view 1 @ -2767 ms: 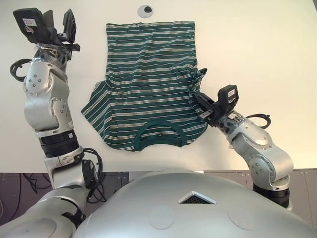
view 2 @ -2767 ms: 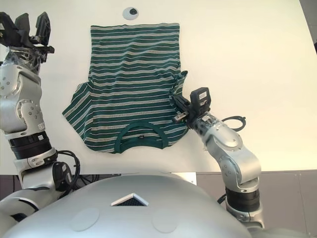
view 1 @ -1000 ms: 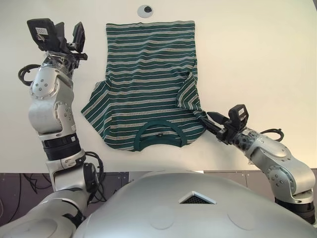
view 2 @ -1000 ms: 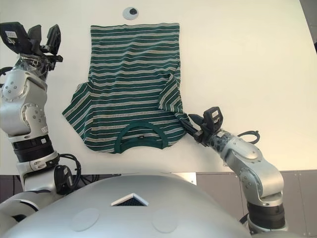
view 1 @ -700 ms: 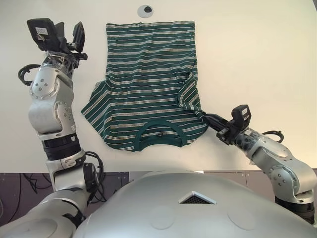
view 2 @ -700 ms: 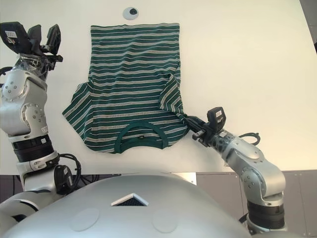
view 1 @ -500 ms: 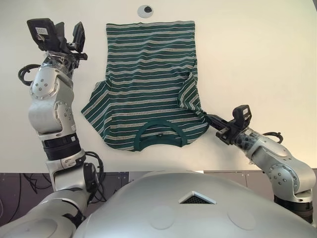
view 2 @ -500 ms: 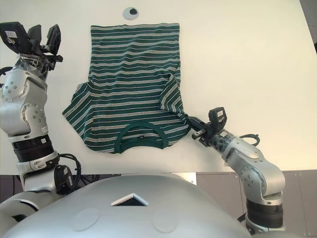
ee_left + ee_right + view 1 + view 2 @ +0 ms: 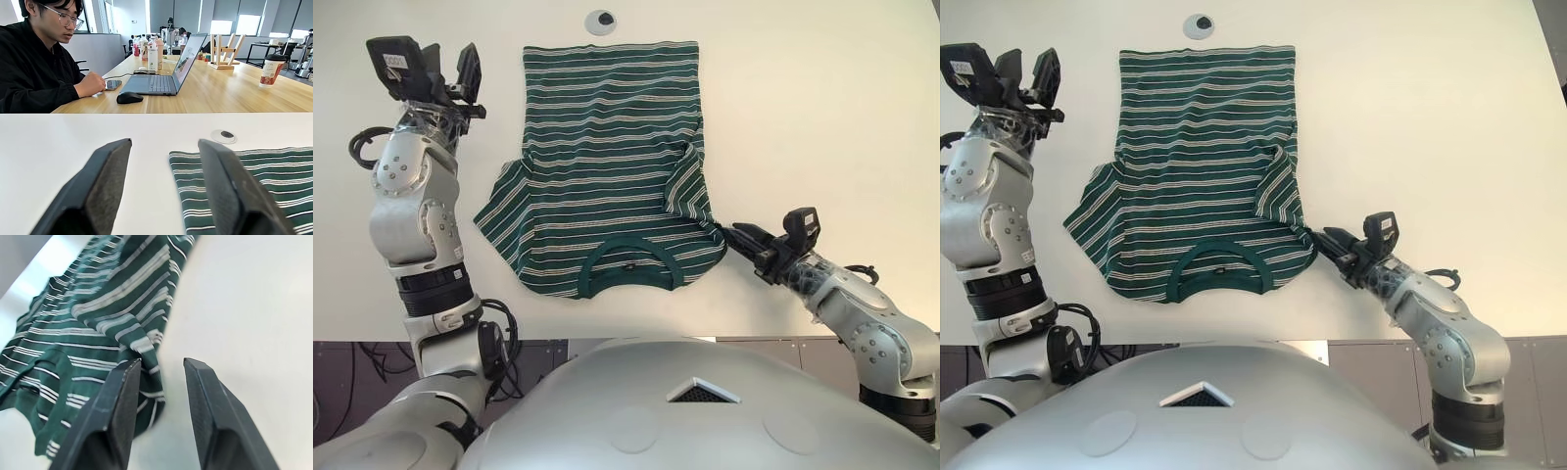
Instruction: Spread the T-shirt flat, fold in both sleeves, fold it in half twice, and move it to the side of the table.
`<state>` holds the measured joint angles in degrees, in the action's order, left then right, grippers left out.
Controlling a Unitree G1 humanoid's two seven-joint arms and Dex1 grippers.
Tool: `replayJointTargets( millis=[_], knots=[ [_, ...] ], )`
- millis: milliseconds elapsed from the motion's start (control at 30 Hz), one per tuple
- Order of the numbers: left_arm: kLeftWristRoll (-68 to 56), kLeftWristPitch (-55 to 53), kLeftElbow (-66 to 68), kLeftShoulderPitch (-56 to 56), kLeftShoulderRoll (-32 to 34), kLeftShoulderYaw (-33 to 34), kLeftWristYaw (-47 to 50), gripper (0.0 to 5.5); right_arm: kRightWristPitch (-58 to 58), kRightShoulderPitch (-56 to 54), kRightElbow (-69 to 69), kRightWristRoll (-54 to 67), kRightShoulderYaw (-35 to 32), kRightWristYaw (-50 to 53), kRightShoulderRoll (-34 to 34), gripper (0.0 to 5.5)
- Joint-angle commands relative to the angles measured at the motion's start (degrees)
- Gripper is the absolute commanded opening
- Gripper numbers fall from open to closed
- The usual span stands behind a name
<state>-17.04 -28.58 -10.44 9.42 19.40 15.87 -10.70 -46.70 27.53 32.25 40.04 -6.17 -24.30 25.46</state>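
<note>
A green striped T-shirt (image 9: 607,157) lies flat on the white table (image 9: 822,117), collar toward me and hem at the far side. Its right sleeve (image 9: 688,186) is folded in over the body, while the left sleeve (image 9: 499,211) sticks out to the side. My right gripper (image 9: 736,238) is low over the table just right of the shirt's near shoulder, open, with the shirt's edge (image 9: 146,347) right in front of its fingertips. My left gripper (image 9: 450,73) is raised at the far left beside the hem corner (image 9: 195,166), open and holding nothing.
A small round grey cap (image 9: 600,22) sits in the table just beyond the hem. Bare tabletop stretches to the right of the shirt. The table's front edge (image 9: 607,336) runs close in front of the collar.
The right gripper laid the right sleeve over the body, let go, and has drawn back to the right, off the shoulder corner. The left arm came slightly inward early on, then kept still.
</note>
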Motion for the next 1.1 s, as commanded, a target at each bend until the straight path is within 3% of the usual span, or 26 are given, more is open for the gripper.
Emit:
replayJointTargets(
  millis=[33,200,533,800,1033,1100],
  knots=[
    [-0.2,-0.4,0.0,1.2,0.0,-0.3,-0.2,2.5,1.3,0.8,-0.9,-1.6,0.6,-0.9,0.6,1.57],
    [-0.1,-0.3,-0.1,0.9,0.0,-0.2,-0.1,2.5,2.5,1.1,-0.8,-4.2,2.8,-2.2,1.8,1.57],
    [-0.1,-0.5,-0.1,1.3,0.5,0.0,-0.2,2.5,6.7,1.9,-0.2,-8.7,4.6,-2.1,1.6,0.04],
    [-0.1,-0.8,0.0,1.3,0.8,0.0,-0.6,2.5,19.1,3.5,6.4,-12.8,6.6,-5.1,1.4,0.04],
    [-0.1,-1.4,0.0,1.5,1.1,-0.3,-0.8,2.5,25.5,9.2,6.3,-28.4,12.2,-8.7,11.9,0.04],
    [0.0,-1.6,-0.1,1.4,1.0,-0.3,-0.7,2.5,28.2,9.5,6.1,-30.2,12.3,-8.7,11.9,0.04]
  ],
)
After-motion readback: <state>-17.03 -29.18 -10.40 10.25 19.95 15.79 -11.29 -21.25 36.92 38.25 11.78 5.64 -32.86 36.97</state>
